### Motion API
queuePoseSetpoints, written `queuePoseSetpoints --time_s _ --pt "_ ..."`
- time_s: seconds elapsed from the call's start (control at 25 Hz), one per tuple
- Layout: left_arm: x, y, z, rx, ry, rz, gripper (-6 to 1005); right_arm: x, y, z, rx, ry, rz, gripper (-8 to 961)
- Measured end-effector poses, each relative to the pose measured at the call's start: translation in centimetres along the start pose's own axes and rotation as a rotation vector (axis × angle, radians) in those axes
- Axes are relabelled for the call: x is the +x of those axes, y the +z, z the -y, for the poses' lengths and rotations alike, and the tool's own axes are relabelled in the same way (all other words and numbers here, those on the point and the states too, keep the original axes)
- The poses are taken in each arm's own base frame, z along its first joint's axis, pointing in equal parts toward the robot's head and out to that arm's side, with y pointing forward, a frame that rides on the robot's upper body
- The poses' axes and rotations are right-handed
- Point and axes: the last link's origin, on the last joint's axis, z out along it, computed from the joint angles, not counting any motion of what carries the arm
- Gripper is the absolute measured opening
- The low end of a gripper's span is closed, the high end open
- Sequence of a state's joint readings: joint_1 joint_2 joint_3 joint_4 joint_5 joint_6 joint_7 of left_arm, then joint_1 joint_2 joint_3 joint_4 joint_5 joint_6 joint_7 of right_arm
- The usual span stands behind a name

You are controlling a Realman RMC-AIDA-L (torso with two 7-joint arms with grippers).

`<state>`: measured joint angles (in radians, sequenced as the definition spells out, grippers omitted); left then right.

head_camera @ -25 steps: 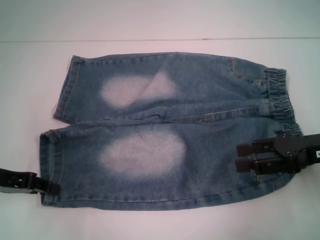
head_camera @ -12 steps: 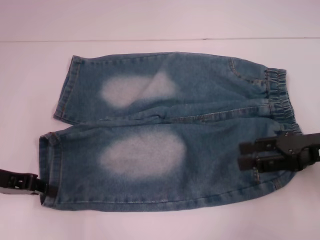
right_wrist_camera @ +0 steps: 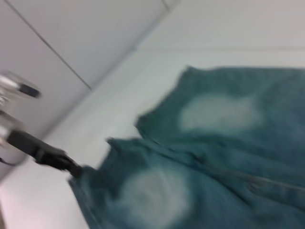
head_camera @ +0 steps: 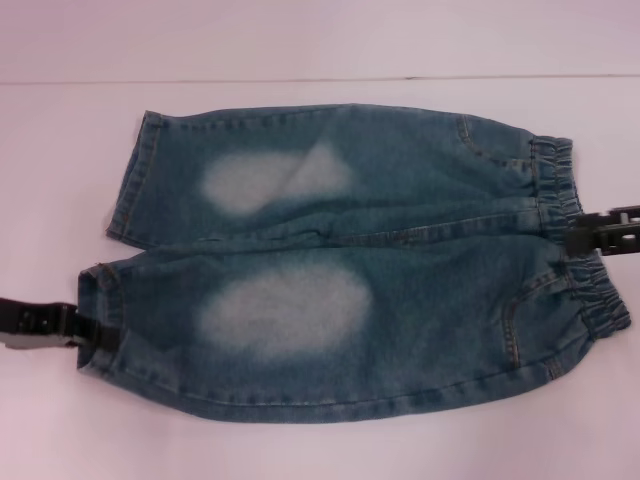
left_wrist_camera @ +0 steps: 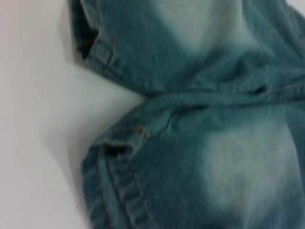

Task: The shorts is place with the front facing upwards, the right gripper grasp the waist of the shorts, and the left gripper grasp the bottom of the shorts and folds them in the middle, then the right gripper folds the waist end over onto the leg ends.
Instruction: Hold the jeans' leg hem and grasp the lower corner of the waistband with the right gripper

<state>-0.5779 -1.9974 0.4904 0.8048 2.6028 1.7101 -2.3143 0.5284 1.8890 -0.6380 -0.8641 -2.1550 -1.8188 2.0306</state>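
Note:
The blue denim shorts (head_camera: 400,260) lie flat and face up, pale oval patches showing. The crinkled waist (head_camera: 558,190) is at the right and the stitched leg ends (head_camera: 125,190) are at the left. My left gripper (head_camera: 95,330) reaches in from the left edge and meets the hem of the near leg. In the right wrist view the left gripper (right_wrist_camera: 71,164) touches that same hem. My right gripper (head_camera: 580,238) reaches in from the right edge, over the middle of the waistband. The left wrist view shows both leg hems (left_wrist_camera: 114,191) close up.
The shorts rest on a plain white table (head_camera: 300,450) with bare surface on every side. A seam line (head_camera: 320,79) runs across the table behind the shorts. Nothing else stands near them.
The right gripper has pulled back off the near pocket area, to the right and farther away, onto the waistband's middle. The left gripper has closed on the near leg hem.

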Motion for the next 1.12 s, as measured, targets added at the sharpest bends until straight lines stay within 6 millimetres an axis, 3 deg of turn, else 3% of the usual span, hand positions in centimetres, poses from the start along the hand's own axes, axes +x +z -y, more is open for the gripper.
queuePoseSetpoints --time_s 0.24,0.48,1.12 --pt "0.7 -0.1 -0.2 -0.013 0.002 -0.040 43 -1.2 -1.4 -0.2 0.119 0.011 -0.165 621" --pt "1.0 -0.1 -0.2 -0.008 0.004 -0.055 42 -1.4 -1.5 0.6 0.259 0.000 -0.384 617" --pt "1.2 0.5 -0.7 -0.033 0.006 -0.060 42 -1.9 3.0 1.5 0.383 -0.116 -0.678 589"
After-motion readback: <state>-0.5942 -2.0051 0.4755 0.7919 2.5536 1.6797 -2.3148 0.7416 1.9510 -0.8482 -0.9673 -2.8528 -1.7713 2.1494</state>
